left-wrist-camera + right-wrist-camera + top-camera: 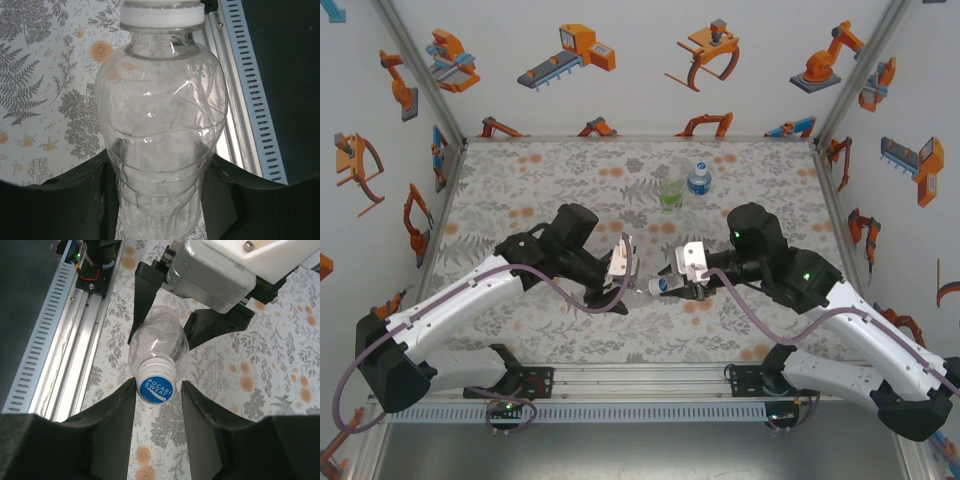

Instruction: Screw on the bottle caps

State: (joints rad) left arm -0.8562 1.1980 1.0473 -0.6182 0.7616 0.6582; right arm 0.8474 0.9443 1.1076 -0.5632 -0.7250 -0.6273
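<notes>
1. The left gripper point(160, 167) is clamped on the colourless bottle point(160, 115), with one dark finger on each side of the lower body.
2. The bottle is held over the floral mat point(45, 75), lying roughly sideways. Its neck points toward the right arm.
3. A white cap point(156, 386) sits on the bottle's neck. Its blue top, printed POCARI SWEAT, faces the right wrist camera.
4. The right gripper point(158, 390) has its fingers apart, one on each side of the cap. They are very close to it, with a thin sliver of mat showing on either side, so it is not clamped.
5. In the top view the two grippers face each other tip to tip over the near-middle of the mat, with the bottle between them.
6. The green-tinted bottle point(671, 193) and the blue-labelled bottle point(698, 181) stand upright at the far side of the mat. They are just beside each other, green on the left, well apart from both grippers.
7. Those two bottles are too small in the pictures to tell whether they are capped.
8. A slotted metal rail point(55, 340) runs along the near table edge, beside the held bottle.
</notes>
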